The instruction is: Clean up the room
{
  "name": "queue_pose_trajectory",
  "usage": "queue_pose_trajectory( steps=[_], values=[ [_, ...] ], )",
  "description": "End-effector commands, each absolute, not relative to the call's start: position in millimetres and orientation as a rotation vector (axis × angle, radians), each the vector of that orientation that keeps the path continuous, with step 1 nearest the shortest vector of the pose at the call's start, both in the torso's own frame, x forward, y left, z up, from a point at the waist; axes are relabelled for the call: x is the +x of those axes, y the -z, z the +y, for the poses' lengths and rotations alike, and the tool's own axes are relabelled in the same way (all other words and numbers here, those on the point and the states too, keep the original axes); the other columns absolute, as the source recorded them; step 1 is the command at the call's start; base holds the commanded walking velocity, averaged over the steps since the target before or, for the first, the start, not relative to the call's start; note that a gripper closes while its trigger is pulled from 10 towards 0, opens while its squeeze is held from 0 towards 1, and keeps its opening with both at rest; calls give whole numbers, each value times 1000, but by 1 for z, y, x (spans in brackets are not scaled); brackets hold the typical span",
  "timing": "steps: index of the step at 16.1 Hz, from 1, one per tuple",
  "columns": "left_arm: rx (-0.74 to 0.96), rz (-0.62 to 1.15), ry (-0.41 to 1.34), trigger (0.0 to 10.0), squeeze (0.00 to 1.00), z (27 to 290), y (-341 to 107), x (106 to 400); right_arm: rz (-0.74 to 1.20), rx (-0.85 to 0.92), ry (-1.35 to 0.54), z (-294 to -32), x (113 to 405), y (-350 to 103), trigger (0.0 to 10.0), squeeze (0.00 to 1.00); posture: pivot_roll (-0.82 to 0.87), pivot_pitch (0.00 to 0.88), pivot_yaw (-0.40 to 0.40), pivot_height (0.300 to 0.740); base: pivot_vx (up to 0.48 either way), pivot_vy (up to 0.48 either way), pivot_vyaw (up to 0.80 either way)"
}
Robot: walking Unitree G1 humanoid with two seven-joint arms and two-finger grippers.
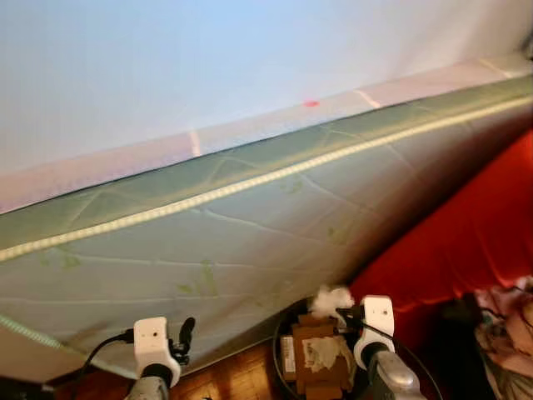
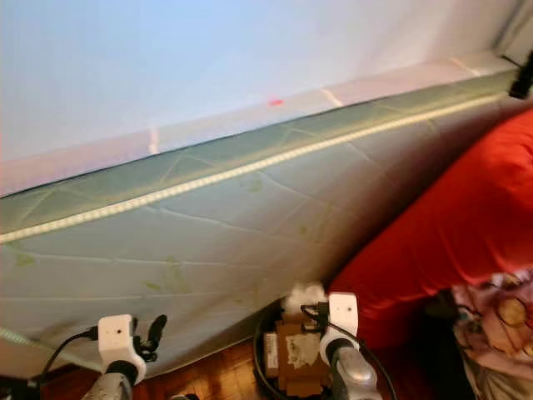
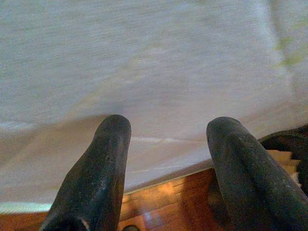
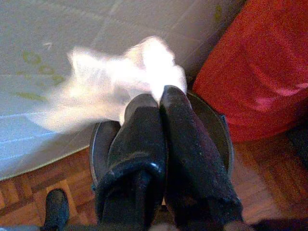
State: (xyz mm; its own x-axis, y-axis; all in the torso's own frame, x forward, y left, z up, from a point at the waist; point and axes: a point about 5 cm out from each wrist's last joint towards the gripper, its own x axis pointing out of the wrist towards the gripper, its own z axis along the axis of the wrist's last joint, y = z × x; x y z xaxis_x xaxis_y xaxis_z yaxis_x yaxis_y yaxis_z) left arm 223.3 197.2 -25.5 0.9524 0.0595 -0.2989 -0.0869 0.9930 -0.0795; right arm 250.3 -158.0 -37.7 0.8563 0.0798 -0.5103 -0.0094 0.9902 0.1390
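Observation:
My right gripper [image 1: 343,310] is shut on a crumpled white tissue [image 1: 331,297], held just above a round black trash bin [image 1: 281,343]. The bin holds cardboard pieces [image 1: 315,354] and paper scraps. In the right wrist view the tissue [image 4: 120,82] bulges out past the closed fingertips [image 4: 161,96], with the bin's rim [image 4: 98,144] underneath. My left gripper [image 1: 186,332] is open, raised low at the left in front of the mattress; its two fingers [image 3: 103,163] stand apart with nothing between them.
A pale green quilted mattress [image 1: 250,233] leans on its side against the white wall. A red blanket or cushion [image 1: 466,233] lies to the right of the bin, with patterned fabric [image 1: 508,325] at the far right. Wooden parquet floor [image 1: 233,379] shows below.

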Motion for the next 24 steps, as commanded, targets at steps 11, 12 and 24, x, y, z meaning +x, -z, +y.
queue_pose_trajectory(
  steps=[11,12,24],
  values=[
    [-93,308,-86,10000,0,200,26,218,722,110,48,-183,224,59,10000,0,50,166,-34,725,0,0,0],
    [-92,310,-84,10000,0,200,26,218,722,108,48,-183,224,59,10000,0,54,172,-35,710,0,0,0],
    [-91,323,-89,10000,0,200,29,216,689,98,34,-190,224,56,10000,0,61,193,-39,676,0,0,0]
  ],
)
